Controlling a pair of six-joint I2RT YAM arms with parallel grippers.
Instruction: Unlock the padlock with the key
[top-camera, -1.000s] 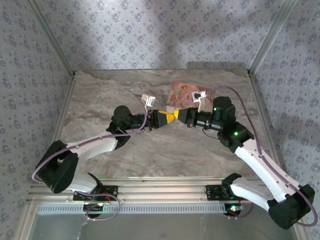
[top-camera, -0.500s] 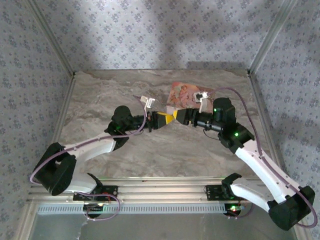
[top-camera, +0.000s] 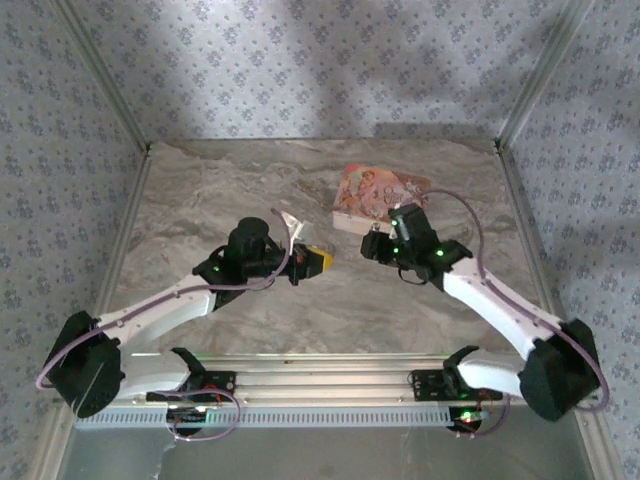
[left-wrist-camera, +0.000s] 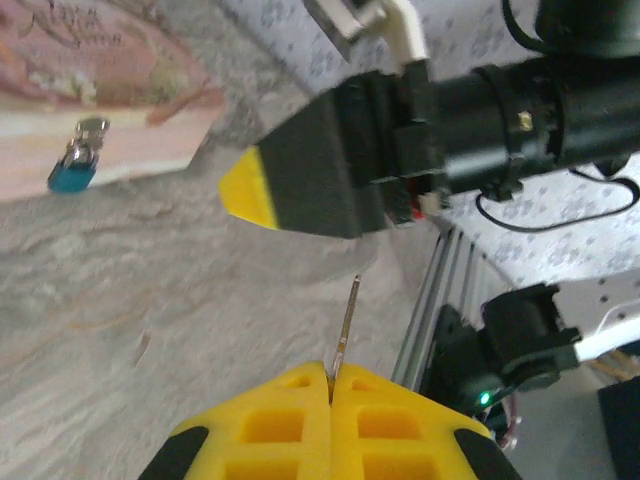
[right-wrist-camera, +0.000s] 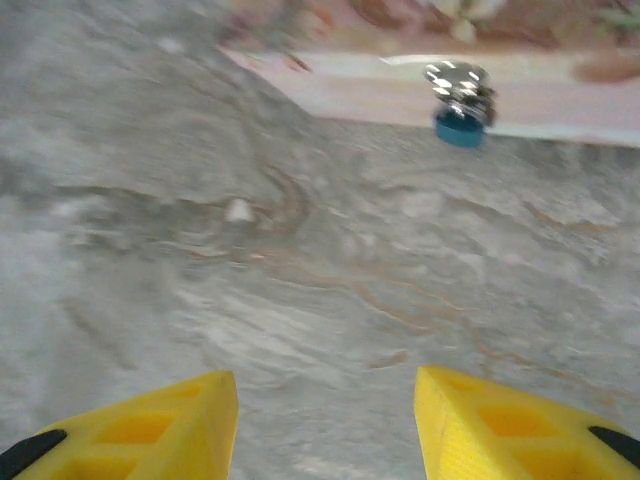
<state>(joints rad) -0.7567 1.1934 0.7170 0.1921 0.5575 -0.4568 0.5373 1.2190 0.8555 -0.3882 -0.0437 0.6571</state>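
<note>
1. the left gripper (top-camera: 320, 260) hangs over the middle of the marble table (top-camera: 190, 190). its yellow fingers (left-wrist-camera: 270, 420) are pressed together with no gap.
2. clamped in the seam between those fingers is the key (left-wrist-camera: 344, 325). it is a thin metal blade sticking straight out past the tips, and its free end is in the air, touching nothing.
3. just ahead of the key's tip is the right gripper (left-wrist-camera: 243, 190), seen side-on from the left wrist as a black finger with a yellow tip. it is close to the key but apart from it.
4. in its own wrist view the right gripper (right-wrist-camera: 325, 385) has its two yellow fingers (right-wrist-camera: 480, 420) standing well apart. only table shows between them, and it holds nothing.
5. the padlock (right-wrist-camera: 460, 105) lies well beyond the right gripper's fingertips and a little to one side. it has a blue body and a silver shackle, and it hangs on the near side of the pink box (right-wrist-camera: 560, 70). the view is too blurred to tell whether the shackle is latched.
6. from the left gripper, the padlock (left-wrist-camera: 75, 170) is ahead and off to the side of the key's line, well apart from the key.
</note>
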